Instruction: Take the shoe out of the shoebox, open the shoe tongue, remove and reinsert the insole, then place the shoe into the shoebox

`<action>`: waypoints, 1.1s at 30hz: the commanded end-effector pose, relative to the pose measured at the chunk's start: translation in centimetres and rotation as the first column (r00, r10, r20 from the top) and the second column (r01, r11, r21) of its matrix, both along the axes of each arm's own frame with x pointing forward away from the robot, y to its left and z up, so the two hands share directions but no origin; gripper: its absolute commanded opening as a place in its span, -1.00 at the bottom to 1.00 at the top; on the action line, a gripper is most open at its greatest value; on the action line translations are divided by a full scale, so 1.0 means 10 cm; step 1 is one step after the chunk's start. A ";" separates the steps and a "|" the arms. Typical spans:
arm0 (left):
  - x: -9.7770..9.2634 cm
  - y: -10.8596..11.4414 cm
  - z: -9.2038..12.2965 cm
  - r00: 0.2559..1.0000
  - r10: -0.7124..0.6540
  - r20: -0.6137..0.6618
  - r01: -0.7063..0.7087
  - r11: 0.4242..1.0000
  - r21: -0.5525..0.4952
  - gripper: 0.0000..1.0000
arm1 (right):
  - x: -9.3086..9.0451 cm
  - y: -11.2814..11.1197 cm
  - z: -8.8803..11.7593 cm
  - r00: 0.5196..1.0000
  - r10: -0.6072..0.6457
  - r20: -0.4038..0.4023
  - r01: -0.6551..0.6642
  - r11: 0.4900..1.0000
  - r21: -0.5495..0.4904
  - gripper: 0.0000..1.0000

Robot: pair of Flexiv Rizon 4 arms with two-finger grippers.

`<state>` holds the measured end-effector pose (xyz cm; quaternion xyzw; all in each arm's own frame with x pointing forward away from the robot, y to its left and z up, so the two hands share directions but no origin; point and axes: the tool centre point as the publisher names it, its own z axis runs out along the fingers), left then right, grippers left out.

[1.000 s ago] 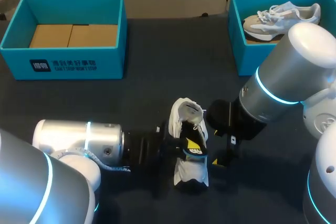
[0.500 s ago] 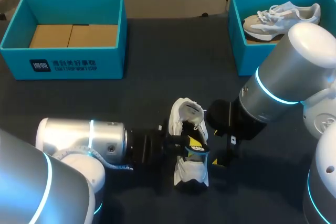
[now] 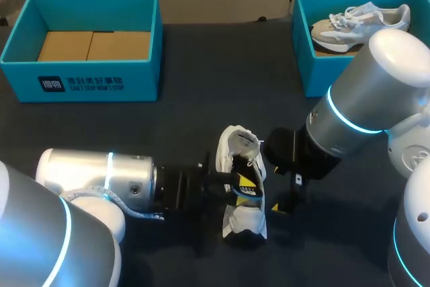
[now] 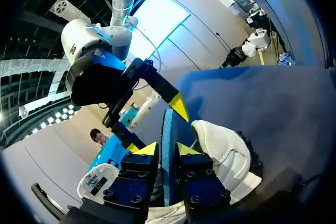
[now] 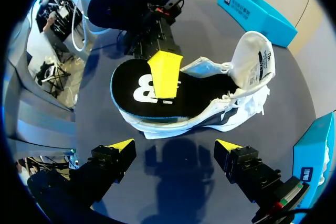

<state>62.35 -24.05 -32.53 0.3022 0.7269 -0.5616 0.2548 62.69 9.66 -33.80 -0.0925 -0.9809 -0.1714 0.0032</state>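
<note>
My L claw [image 4: 167,149] closes on insole [image 4: 168,127] edge, prob. half out of shoe [image 4: 227,153]; R claw [image 5: 175,145] spread, shoe's 3 o'clock.

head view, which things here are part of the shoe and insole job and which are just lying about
In the job: white shoe on the table; its insole, between the left jaws; the empty shoebox at far left, probably.
Lying about: second shoebox at far right; the grey-and-white shoe inside it.
</note>
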 end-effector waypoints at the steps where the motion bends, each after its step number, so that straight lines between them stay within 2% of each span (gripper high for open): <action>1: -0.03 0.03 0.00 1.000 -0.010 0.005 0.010 1.000 0.017 -1.00 | -0.01 0.00 -0.01 1.000 -0.001 0.003 0.001 1.000 -0.001 1.00; 7: 0.02 -0.03 -0.10 0.997 -0.020 0.078 0.018 1.000 0.024 -1.00 | -0.01 0.00 -0.01 1.000 -0.001 0.003 0.001 1.000 -0.001 1.00; 15: 0.12 -0.06 -0.15 0.994 -0.011 0.109 0.006 0.999 0.051 -1.00 | -0.01 0.00 -0.01 1.000 -0.001 0.003 0.001 1.000 -0.001 1.00; 22: 0.19 -0.07 -0.19 0.993 0.001 0.116 -0.009 0.998 0.061 -1.00 | -0.01 0.00 -0.01 1.000 -0.001 0.003 0.001 1.000 -0.001 1.00; 27: 0.16 -0.02 -0.17 0.996 0.005 0.085 -0.010 0.999 0.053 -1.00 | -0.01 0.00 -0.01 1.000 -0.001 0.003 0.001 1.000 -0.001 1.00; 28: 0.14 0.00 -0.15 0.997 0.003 0.075 -0.006 0.999 0.049 -0.65 | -0.01 0.00 -0.01 1.000 -0.001 0.003 0.001 1.000 -0.001 1.00; 29: 0.12 0.01 -0.14 0.997 0.002 0.073 -0.006 0.999 0.047 -0.44 | -0.01 0.00 -0.01 1.000 -0.001 0.003 0.001 1.000 -0.001 1.00; 32: 0.06 0.07 -0.10 0.998 0.001 0.063 -0.004 0.999 0.045 -0.15 | -0.01 0.00 -0.01 1.000 -0.001 0.003 0.001 1.000 -0.001 1.00; 33: 0.04 0.09 -0.08 0.998 0.003 0.057 -0.005 0.999 0.045 -0.17 | -0.01 0.00 -0.01 1.000 -0.001 0.003 0.001 1.000 -0.001 1.00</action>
